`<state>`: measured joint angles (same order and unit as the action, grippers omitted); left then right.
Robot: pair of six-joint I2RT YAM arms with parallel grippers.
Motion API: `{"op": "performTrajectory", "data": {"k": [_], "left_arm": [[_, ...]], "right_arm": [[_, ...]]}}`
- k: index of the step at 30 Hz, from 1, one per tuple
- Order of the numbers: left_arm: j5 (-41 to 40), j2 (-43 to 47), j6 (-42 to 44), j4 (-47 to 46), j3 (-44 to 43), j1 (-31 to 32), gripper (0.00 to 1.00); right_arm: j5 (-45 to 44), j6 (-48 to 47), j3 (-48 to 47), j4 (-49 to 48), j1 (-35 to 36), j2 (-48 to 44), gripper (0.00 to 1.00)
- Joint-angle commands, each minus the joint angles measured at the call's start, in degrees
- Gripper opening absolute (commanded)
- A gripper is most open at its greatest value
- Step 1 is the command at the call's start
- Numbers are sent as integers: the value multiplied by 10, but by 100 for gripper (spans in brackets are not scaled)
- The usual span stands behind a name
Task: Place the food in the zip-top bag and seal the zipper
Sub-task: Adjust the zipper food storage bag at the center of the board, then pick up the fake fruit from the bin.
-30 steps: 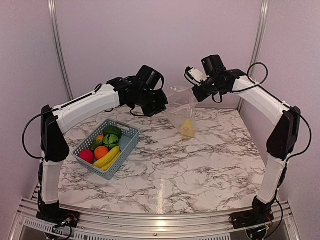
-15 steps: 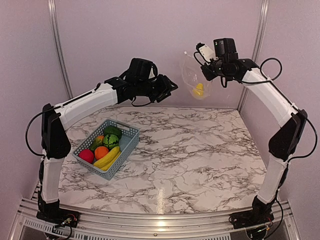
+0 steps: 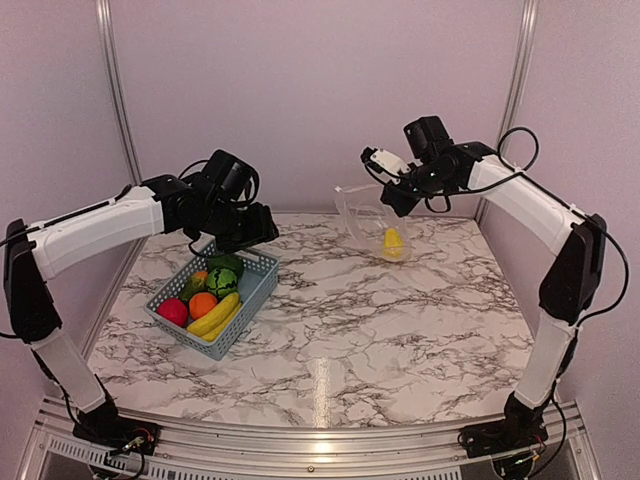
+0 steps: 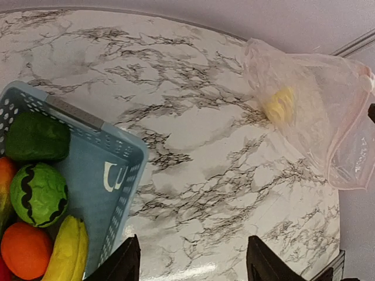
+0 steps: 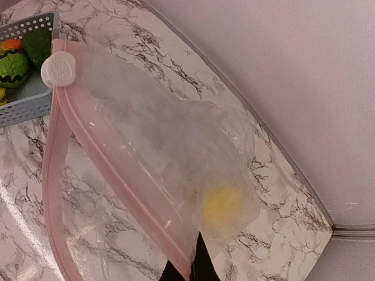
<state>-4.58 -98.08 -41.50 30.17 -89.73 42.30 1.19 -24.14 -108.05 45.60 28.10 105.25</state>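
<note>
Top external: the zip-top bag (image 3: 366, 214) hangs from the right gripper (image 3: 388, 190) by the table's (image 3: 400, 320) far edge, toward its far right corner.
A yellow pear (image 3: 394, 242) sits in the bag's lower end, low over the marble; whether it touches cannot be told. In the right wrist view the pinkish zipper (image 5: 54, 152) runs down from its white slider (image 5: 58, 69) to the right gripper's fingers, which are pinched closed on that edge. The left gripper (image 4: 193, 257) hovers over the far rim of the basket (image 3: 250, 290) near the left edge, its fingers spread wide and holding nothing. The basket holds the apple (image 3: 172, 311), orange (image 3: 203, 304), banana (image 3: 215, 318), melon (image 3: 221, 281) and a green piece (image 3: 226, 263).
</note>
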Motion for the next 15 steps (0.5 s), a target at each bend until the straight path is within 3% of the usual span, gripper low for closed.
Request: {"op": "performTrajectory", "data": {"k": [1, 5, 15], "left_arm": [[-110, 62, 5, 115, 78, -16, 67], [-127, 89, 3, 120, 128, -24, 81], [-141, 28, 62, 165, 111, -64, 85]], "right_arm": [[89, -12, -21, 52, 15, 11, 0], [107, -18, -21, 65, 18, 19, 0], [132, -7, -22, 70, 18, 18, 0]]}}
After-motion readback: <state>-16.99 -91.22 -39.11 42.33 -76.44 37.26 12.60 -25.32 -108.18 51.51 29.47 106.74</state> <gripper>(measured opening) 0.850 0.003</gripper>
